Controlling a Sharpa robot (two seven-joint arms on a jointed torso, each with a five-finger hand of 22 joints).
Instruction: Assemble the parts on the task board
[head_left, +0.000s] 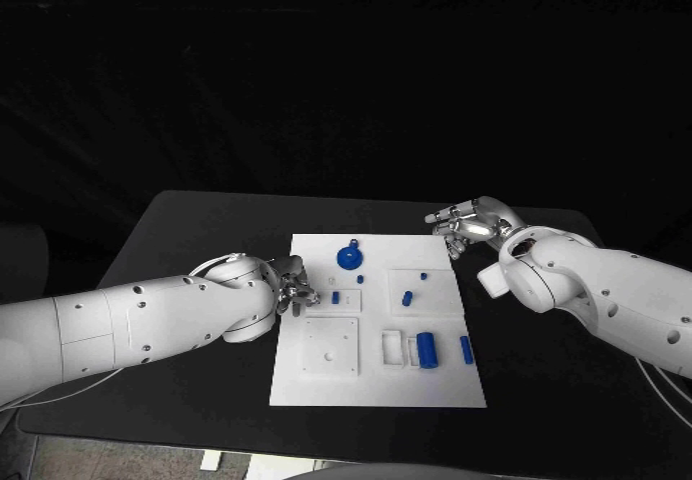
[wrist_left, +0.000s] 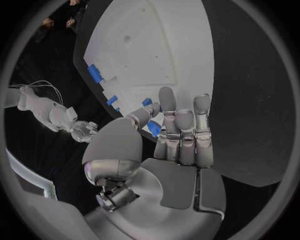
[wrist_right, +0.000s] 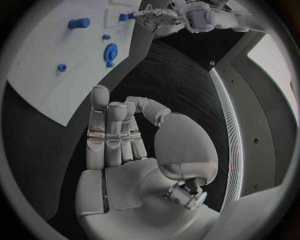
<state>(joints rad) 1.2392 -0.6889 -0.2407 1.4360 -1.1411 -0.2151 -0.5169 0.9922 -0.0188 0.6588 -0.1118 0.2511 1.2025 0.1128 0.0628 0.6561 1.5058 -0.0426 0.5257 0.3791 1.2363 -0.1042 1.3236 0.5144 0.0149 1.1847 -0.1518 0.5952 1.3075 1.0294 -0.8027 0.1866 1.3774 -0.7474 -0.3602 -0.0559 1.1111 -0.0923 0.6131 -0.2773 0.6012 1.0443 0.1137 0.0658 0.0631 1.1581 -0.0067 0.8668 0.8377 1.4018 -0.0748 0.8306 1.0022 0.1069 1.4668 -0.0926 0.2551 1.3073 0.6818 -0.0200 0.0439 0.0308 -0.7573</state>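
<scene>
- At the board's left edge: left hand (head_left: 296, 290), fingers curled toward the thumb just left of a small blue part (wrist_left: 154, 128); can't tell if it's actually pinched.
- On the white task board (head_left: 378, 385): blue round knob piece (head_left: 349, 257) near the far edge, small blue pegs mid-board, blue cylinder (head_left: 427, 348) in the near-right slots.
- Off the board's far-right corner: right hand (head_left: 469, 226), over the black table (head_left: 216, 215), fingers apart, holding nothing.

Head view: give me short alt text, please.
A white task board lies on a black table, with small blue parts on it. The left hand is at its left edge; the right hand hovers off its far right corner.
</scene>
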